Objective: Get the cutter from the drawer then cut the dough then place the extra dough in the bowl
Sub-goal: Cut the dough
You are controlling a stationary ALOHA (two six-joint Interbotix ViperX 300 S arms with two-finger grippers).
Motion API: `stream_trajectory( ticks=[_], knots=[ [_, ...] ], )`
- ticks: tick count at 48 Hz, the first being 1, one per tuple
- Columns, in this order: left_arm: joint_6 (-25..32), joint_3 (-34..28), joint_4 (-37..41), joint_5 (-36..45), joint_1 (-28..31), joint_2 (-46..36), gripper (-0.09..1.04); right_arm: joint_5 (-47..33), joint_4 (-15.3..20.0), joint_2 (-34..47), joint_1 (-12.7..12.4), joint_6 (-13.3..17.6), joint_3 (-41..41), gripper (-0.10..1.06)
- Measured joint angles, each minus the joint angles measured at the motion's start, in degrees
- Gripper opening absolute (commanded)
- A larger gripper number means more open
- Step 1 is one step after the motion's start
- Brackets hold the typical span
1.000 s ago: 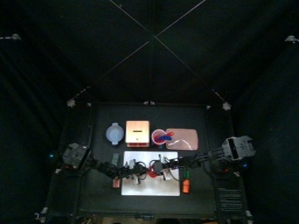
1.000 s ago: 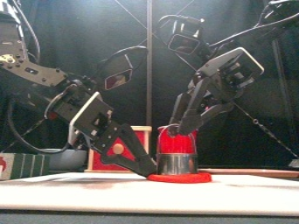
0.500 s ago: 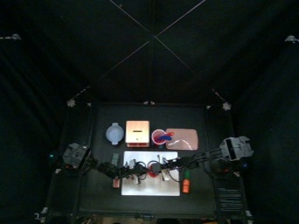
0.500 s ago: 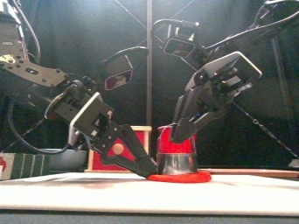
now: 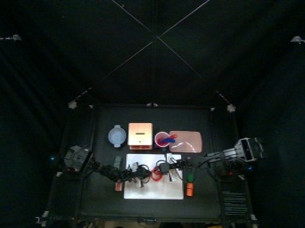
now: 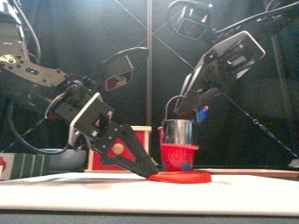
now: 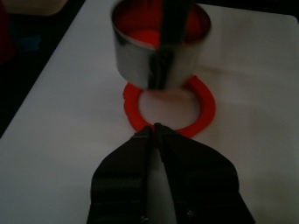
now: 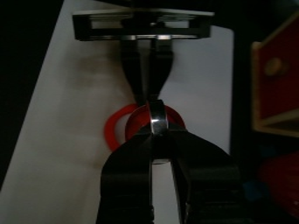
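left fingers (image 7: 128, 171) pressed together, tips on near rim of red dough ring (image 7: 170, 101), which lies flat on white board (image 7: 251, 87) | right fingers (image 8: 128, 175) pinching wire handle of cutter (image 6: 177, 131), hanging just above ring | bowl (image 5: 116, 135) back-left of board, left arm nearer | left wrist view shows ring's centre cut out; front view shows cutter off the board

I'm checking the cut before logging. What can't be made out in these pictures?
Left wrist view: whether the left claw pinches or only presses the dough ring; its tips cover the rim.
Top view: the wooden box, too small to tell open or shut.
Right wrist view: the cutter, mostly behind the right claw.
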Motion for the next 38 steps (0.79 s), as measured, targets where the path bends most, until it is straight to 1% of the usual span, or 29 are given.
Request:
stream_trajectory(
  ticks=[8, 14, 22, 30, 34, 38],
  knots=[
    [0.00, -0.18, -0.62, 0.53, -0.09, 0.00, 0.56, 0.09, -0.18, -7.65, -3.16, 0.18, 5.19, 0.38],
    [0.00, -0.26, -0.88, 0.62, -0.09, -0.35, 0.56, 0.00, -0.18, -11.87, -4.57, -0.18, 10.55, 0.38],
    [0.26, -0.18, -0.97, 1.32, 0.26, -1.49, 0.58, -1.23, -0.18, -13.54, -4.75, 0.09, 16.61, 0.38],
    [0.26, -0.09, -1.05, 1.41, 1.58, -2.90, 0.61, -3.43, -0.26, -12.83, -4.66, 0.18, 19.07, 0.39],
    [0.26, -0.09, -1.05, 1.32, 2.02, -3.60, 0.65, -3.87, -0.18, -12.30, -4.57, 0.18, 19.25, 0.40],
    [0.26, -0.09, -1.05, 1.41, 2.37, -4.04, 0.71, -3.96, -0.26, -11.60, -4.57, 0.09, 19.34, 0.44]
  ],
)
